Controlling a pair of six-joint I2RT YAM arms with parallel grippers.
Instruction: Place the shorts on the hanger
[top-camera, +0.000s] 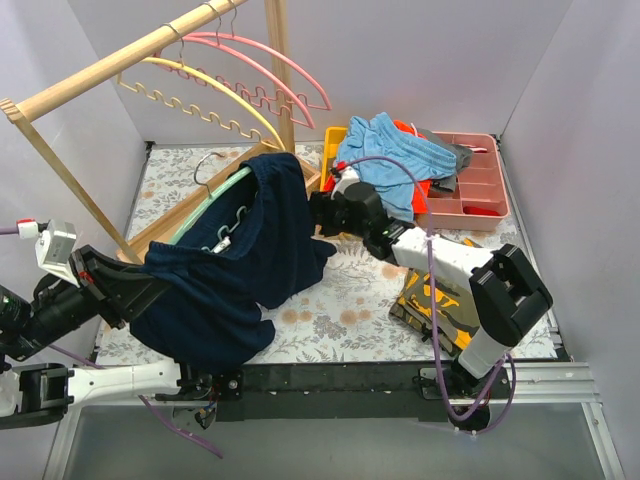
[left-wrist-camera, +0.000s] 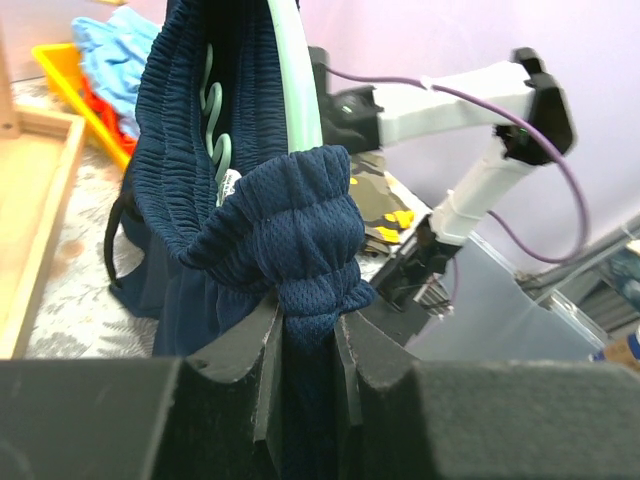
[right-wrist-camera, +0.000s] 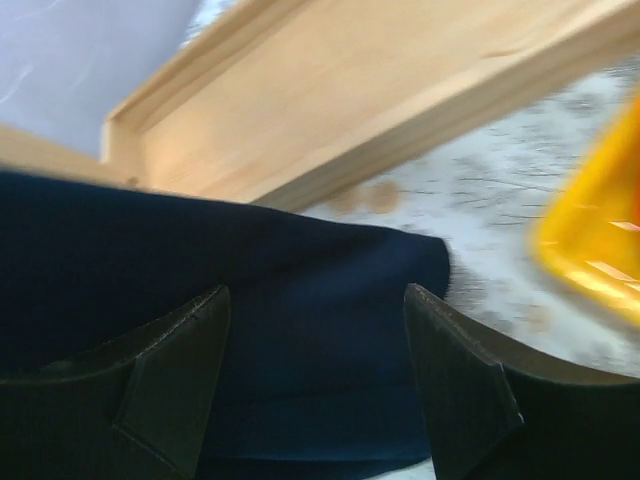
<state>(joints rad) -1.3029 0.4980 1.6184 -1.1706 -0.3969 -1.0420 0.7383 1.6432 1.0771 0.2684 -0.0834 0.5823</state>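
The navy shorts (top-camera: 255, 250) hang draped over the mint-green hanger (top-camera: 213, 201), which is held up tilted above the left middle of the table. In the left wrist view the hanger's arch (left-wrist-camera: 296, 95) and wavy bar (left-wrist-camera: 213, 120) run inside the elastic waist (left-wrist-camera: 300, 230). My left gripper (top-camera: 150, 280) is shut on a bunched fold of the waistband (left-wrist-camera: 308, 315). My right gripper (top-camera: 318, 213) is open at the shorts' right edge. Navy fabric (right-wrist-camera: 300, 350) lies between and under its spread fingers (right-wrist-camera: 190, 350), not gripped.
A wooden rack (top-camera: 120, 62) carries pink hangers (top-camera: 280, 70) and a yellow hanger (top-camera: 215, 100); its base (right-wrist-camera: 350, 110) is close behind the right gripper. Light blue shorts (top-camera: 400, 155) lie over a yellow bin (top-camera: 333, 140) and pink tray (top-camera: 480, 185). A camouflage garment (top-camera: 425, 295) lies at right.
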